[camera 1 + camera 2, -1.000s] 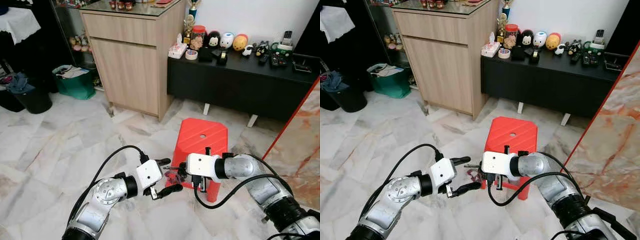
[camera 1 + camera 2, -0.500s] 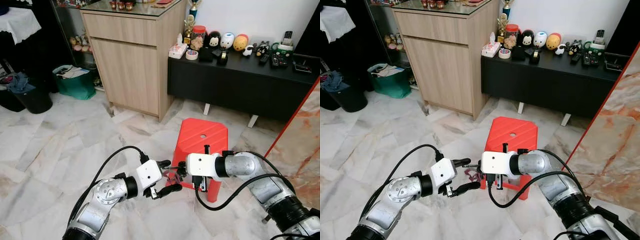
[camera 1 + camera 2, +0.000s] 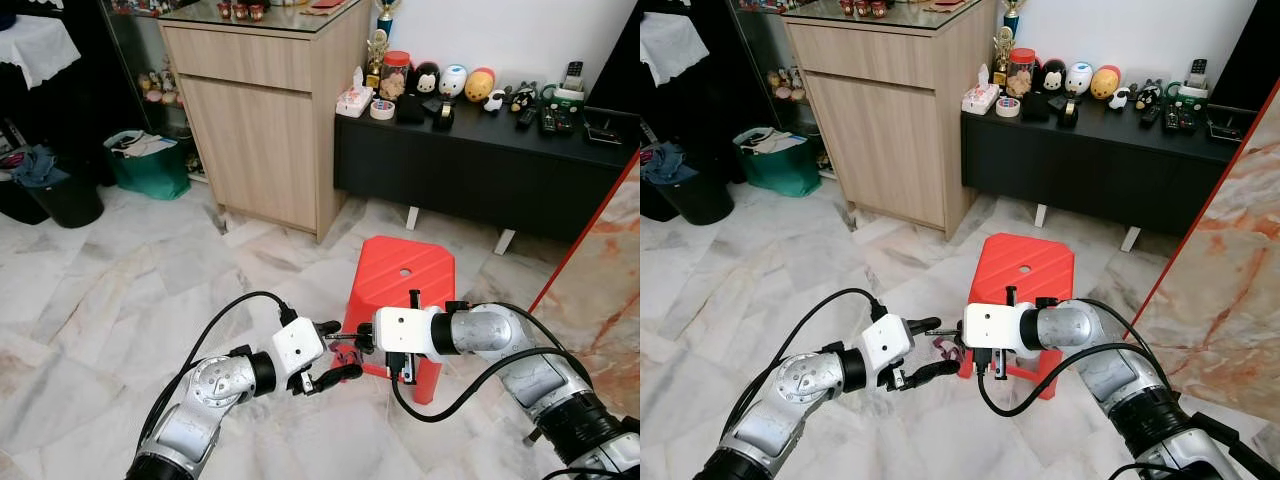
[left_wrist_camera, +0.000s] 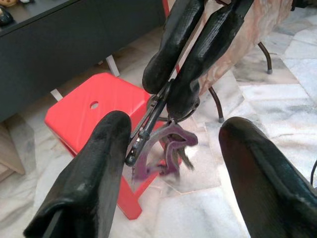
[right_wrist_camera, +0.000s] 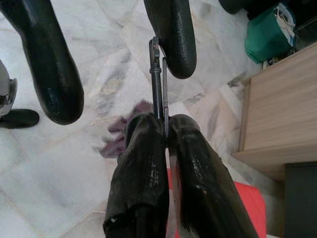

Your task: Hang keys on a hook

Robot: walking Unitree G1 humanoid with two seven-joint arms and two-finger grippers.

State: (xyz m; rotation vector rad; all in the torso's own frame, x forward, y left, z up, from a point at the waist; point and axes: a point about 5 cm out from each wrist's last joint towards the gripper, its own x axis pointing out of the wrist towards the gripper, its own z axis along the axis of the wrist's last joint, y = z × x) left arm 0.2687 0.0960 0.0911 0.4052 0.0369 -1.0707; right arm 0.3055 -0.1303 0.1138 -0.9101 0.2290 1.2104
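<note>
Keys (image 4: 161, 148) pinched in right hand (image 5: 166, 126), purple tag in wrist view, left hand (image 4: 173, 163) open

Open marble floor (image 3: 110, 300) lies left of both hands. The red stool (image 3: 405, 275) stands just behind them, the cabinet (image 3: 265, 120) beyond.

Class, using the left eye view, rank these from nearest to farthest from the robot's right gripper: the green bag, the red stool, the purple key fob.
1. Purple key fob, hanging at the right gripper.
2. Red stool, just behind it.
3. Green bag, far left by the cabinet.
</note>
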